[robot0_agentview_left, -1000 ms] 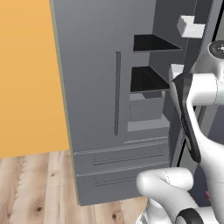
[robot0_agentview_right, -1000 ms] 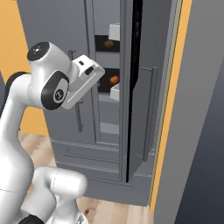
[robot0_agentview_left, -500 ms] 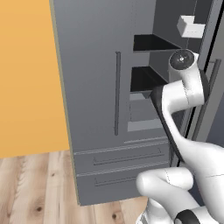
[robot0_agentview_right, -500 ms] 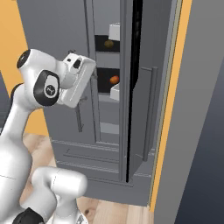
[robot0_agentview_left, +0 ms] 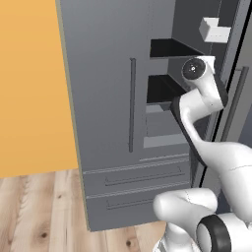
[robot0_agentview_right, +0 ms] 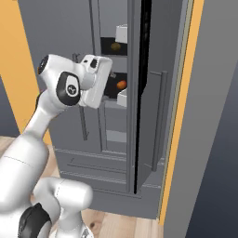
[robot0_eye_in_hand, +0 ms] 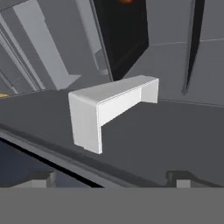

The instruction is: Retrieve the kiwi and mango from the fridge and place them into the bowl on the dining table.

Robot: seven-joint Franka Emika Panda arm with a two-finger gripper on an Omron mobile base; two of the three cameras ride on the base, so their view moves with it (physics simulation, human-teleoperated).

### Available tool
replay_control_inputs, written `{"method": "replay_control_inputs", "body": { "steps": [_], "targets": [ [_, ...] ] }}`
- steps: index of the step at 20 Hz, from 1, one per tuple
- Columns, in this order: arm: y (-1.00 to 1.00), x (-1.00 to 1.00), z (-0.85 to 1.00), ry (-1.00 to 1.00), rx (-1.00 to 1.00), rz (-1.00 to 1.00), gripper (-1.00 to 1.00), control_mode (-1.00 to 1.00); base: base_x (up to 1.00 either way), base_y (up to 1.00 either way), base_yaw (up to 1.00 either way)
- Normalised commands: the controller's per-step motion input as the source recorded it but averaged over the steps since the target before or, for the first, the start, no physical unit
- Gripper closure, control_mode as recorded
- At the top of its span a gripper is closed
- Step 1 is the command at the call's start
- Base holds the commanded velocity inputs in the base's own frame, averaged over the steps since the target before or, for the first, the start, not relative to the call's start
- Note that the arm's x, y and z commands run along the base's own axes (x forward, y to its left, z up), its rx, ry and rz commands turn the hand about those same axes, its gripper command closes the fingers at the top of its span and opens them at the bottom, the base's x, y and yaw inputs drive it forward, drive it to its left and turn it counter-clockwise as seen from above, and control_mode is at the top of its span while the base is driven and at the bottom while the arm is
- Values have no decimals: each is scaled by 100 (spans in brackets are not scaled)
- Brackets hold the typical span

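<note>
Orange-walled kitchen with a wooden floor, tall dark grey French-door fridge (robot0_agentview_right: pixel 116 69) with one door ajar. Inside, the small smooth orange mango (robot0_agentview_right: pixel 121 84) sits on a black shelf; the dull greenish-brown kiwi (robot0_agentview_right: pixel 115 46) lies one shelf higher. Over the last second the white arm's hand (robot0_agentview_right: pixel 95 80) has swung up toward the opening — it is moving in behind the ajar door to push it wider open, nothing grasped. The fingers stand wide apart and empty, facing a white door bin (robot0_eye_in_hand: pixel 111 107).
</note>
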Motion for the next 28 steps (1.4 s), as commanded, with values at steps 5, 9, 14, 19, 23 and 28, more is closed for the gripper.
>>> {"method": "replay_control_inputs", "body": {
  "steps": [5, 9, 14, 19, 23, 28],
  "targets": [
    [-40, 72, 6, 8, -2, 0, -100, -100, 0, 0, 0],
    [-30, 89, 0, 6, -2, 0, -100, -100, 0, 0, 0],
    [-36, 44, 0, 2, -6, -1, -100, -100, 0, 0, 0],
    [-89, -27, 0, 0, -5, -13, -100, -100, 0, 0, 0],
    [-100, -85, 0, 1, 0, -21, -100, -100, 0, 0, 0],
    [-83, -100, 4, -10, 0, -13, -100, -100, 0, 0, 0]
  ]
}}
